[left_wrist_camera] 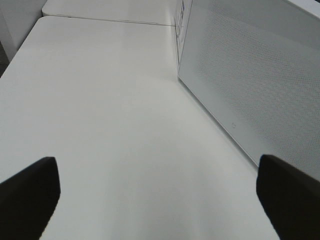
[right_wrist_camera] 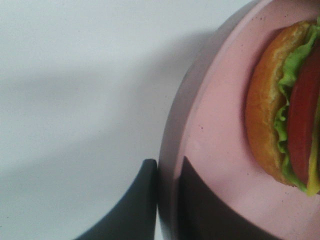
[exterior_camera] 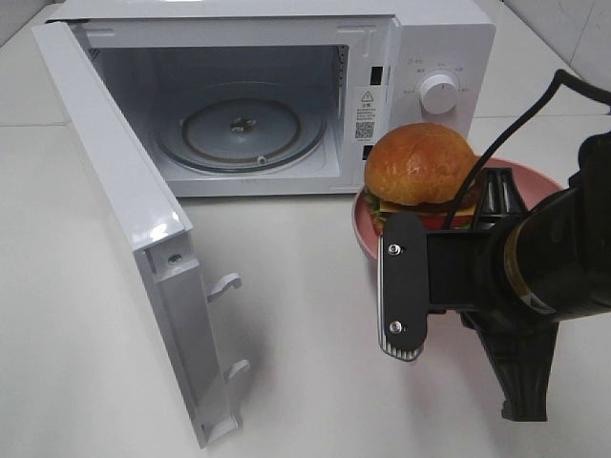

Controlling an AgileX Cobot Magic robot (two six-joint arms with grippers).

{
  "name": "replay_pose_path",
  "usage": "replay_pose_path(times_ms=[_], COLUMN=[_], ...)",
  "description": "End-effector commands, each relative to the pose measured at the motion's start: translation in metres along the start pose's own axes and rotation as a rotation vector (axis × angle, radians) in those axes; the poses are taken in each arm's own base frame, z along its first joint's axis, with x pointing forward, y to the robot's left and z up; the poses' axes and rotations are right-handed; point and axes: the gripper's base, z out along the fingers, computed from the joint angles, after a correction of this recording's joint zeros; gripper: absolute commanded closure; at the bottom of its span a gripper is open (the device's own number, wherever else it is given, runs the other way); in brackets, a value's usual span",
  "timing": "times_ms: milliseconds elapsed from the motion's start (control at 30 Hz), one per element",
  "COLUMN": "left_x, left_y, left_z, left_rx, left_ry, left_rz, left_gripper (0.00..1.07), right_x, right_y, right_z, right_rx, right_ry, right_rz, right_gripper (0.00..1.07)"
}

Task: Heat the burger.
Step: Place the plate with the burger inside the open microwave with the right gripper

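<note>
The burger (exterior_camera: 420, 167), with a glossy brown bun, lettuce and tomato, sits on a round pink plate (exterior_camera: 540, 181) held above the table, right in front of the microwave's control panel. In the right wrist view the burger (right_wrist_camera: 287, 115) lies close by on the plate (right_wrist_camera: 215, 125). My right gripper (right_wrist_camera: 167, 205) is shut on the plate's rim, one dark finger (right_wrist_camera: 140, 205) outside it and the other inside. From the high camera the right gripper (exterior_camera: 496, 196) reaches the plate from the near right. My left gripper (left_wrist_camera: 156, 162) stands open over bare table, holding nothing.
The white microwave (exterior_camera: 439, 48) stands at the back with its door (exterior_camera: 124, 210) swung wide open to the left and a bare glass turntable (exterior_camera: 239, 129) inside. In the left wrist view the door's outer face (left_wrist_camera: 250, 85) is close by.
</note>
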Motion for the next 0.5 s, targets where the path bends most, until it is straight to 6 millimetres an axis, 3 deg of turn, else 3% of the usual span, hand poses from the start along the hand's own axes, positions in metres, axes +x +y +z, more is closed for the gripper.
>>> replay_pose_path(times_ms=[33, 500], left_x=[0.001, 0.001], left_y=[0.0, 0.0], left_z=[-0.002, -0.002], left_rx=[0.008, 0.008], left_ry=[-0.012, -0.012], left_rz=[0.001, 0.001], left_gripper=[0.07, 0.07], right_x=[-0.005, -0.02], right_y=[-0.005, -0.006], right_z=[-0.003, -0.006], right_rx=[0.051, 0.096], right_ry=[-0.053, -0.212], right_rz=[-0.094, -0.273], right_gripper=[1.07, 1.07])
